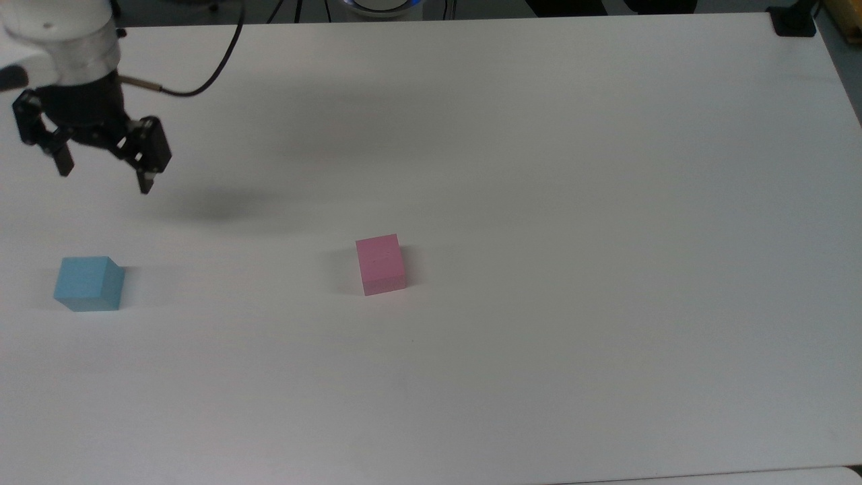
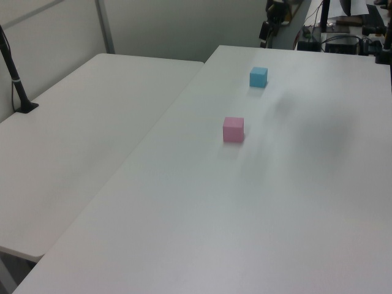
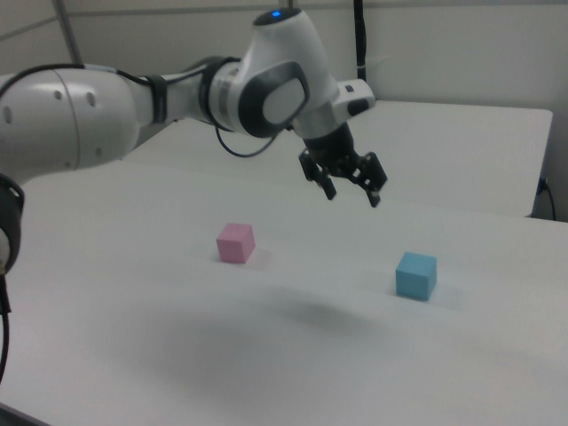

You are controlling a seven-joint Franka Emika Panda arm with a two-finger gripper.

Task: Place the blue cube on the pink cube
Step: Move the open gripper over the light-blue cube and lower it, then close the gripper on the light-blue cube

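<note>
Resting flat, blue cube (image 1: pixel 89 283) untilted

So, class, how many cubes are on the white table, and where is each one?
2. The blue cube sits near the top view's left edge. The pink cube sits near the middle of the table, apart from the blue one. Nothing seems hidden.

2 white tables (image 2: pixel 294 202) (image 2: pixel 92 128) abut along a seam in the left view. Pale partition walls (image 2: pixel 184 27) stand behind them. A black post (image 2: pixel 15 79) rises at the second table's far-left edge. Lighting is diffuse.
</note>
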